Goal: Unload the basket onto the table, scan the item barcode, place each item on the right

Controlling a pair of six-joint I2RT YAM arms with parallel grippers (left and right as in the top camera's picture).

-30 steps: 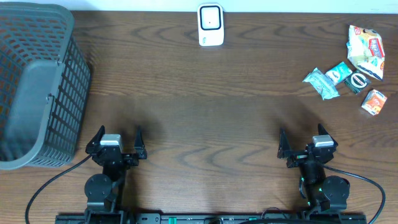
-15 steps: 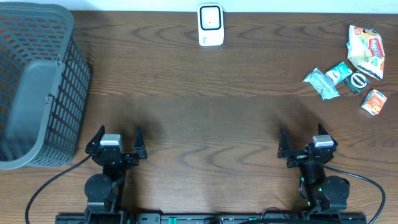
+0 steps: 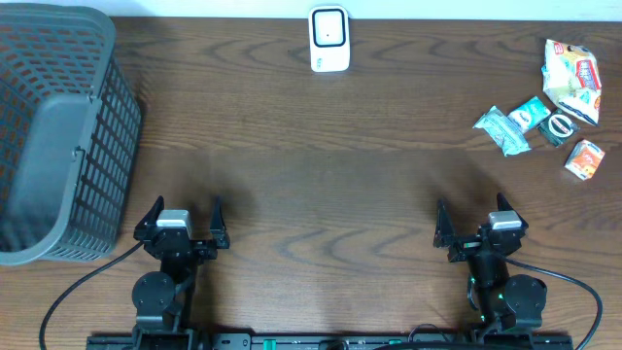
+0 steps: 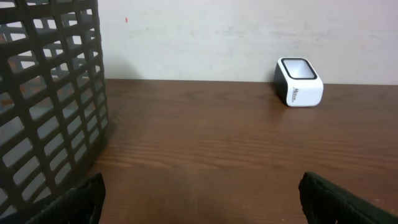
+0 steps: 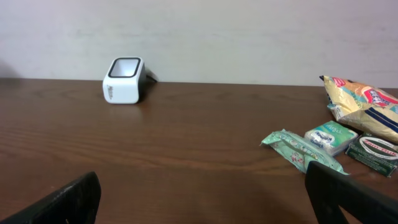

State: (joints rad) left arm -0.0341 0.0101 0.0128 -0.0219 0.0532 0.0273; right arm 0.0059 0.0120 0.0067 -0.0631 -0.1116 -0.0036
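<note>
A white barcode scanner [image 3: 329,39] stands at the table's far edge, also visible in the left wrist view [image 4: 299,91] and the right wrist view [image 5: 124,80]. Several small packaged items lie at the far right: a yellow snack bag [image 3: 571,78], a green packet [image 3: 501,129], a teal packet [image 3: 532,113], a dark green pack [image 3: 559,126] and an orange pack [image 3: 585,158]. My left gripper [image 3: 186,208] and right gripper [image 3: 471,209] rest near the front edge, both open and empty. The green packet [image 5: 298,149] lies ahead and right of the right gripper [image 5: 205,199].
A tall grey plastic basket [image 3: 58,136] fills the far left of the table; its slatted wall [image 4: 43,93] stands just left of the left gripper [image 4: 202,199]. Bare dark wood table [image 3: 321,175] lies between the grippers and the scanner.
</note>
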